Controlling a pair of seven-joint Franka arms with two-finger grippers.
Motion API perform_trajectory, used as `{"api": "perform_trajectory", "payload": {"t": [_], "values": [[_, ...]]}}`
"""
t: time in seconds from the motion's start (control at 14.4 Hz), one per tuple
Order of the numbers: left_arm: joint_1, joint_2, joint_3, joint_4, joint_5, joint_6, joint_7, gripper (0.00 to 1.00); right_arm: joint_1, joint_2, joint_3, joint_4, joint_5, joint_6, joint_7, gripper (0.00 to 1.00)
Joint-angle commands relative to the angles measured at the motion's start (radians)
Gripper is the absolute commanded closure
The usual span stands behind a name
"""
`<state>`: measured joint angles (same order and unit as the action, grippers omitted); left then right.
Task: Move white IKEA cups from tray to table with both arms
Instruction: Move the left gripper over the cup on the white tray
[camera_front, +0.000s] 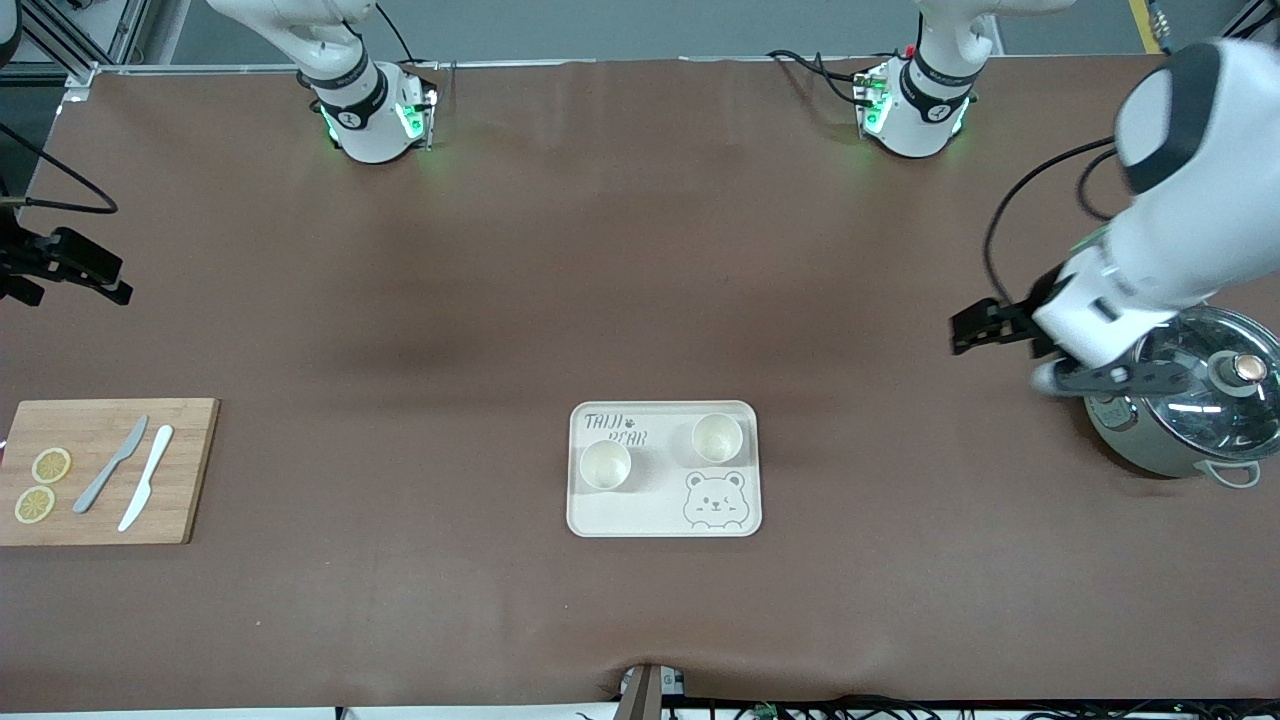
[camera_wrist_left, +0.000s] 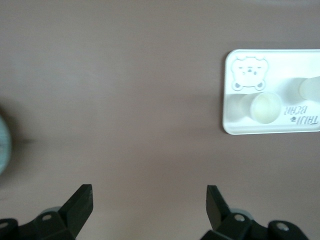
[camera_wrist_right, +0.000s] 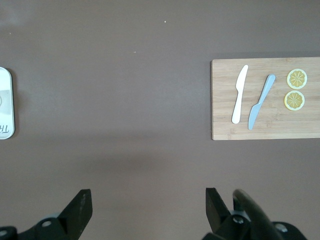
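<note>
Two white IKEA cups (camera_front: 605, 465) (camera_front: 717, 437) stand upright on the cream bear tray (camera_front: 660, 518) in the middle of the table, nearer the front camera. The left wrist view shows one cup (camera_wrist_left: 265, 107) whole, the other cup (camera_wrist_left: 310, 89) at the edge, and the tray (camera_wrist_left: 235, 122). My left gripper (camera_front: 1030, 355) (camera_wrist_left: 150, 200) is open and empty, in the air over bare table between the tray and a steel pot. My right gripper (camera_front: 72, 285) (camera_wrist_right: 148, 202) is open and empty, high over bare table toward the right arm's end.
A steel pot with a glass lid (camera_front: 1190, 410) stands at the left arm's end. A wooden cutting board (camera_front: 190, 480) (camera_wrist_right: 225, 125) at the right arm's end holds a grey knife (camera_front: 110, 465), a white knife (camera_front: 146, 478) and two lemon slices (camera_front: 51, 465). The tray's edge (camera_wrist_right: 5, 105) shows in the right wrist view.
</note>
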<state>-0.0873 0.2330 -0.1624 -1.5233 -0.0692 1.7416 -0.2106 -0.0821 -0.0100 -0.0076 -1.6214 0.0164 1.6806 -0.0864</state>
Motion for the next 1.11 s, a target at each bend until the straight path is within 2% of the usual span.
{"api": "perform_trajectory", "payload": {"t": [0.0, 0.28, 0.7, 1.04], "values": [[-0.023, 0.072, -0.051, 0.052, 0.006, 0.021, -0.093, 0.00, -0.001, 0.011, 0.011, 0.024, -0.033, -0.013, -0.009, 0.00], [-0.121, 0.167, -0.046, 0.112, 0.071, 0.062, -0.228, 0.00, -0.001, 0.012, 0.009, 0.023, -0.042, -0.013, -0.006, 0.00], [-0.205, 0.291, -0.045, 0.109, 0.132, 0.238, -0.340, 0.00, 0.028, 0.012, 0.012, 0.032, -0.026, 0.004, 0.000, 0.00], [-0.233, 0.350, -0.043, 0.086, 0.176, 0.358, -0.352, 0.00, 0.122, 0.024, 0.012, 0.078, 0.040, 0.005, 0.112, 0.00]]}}
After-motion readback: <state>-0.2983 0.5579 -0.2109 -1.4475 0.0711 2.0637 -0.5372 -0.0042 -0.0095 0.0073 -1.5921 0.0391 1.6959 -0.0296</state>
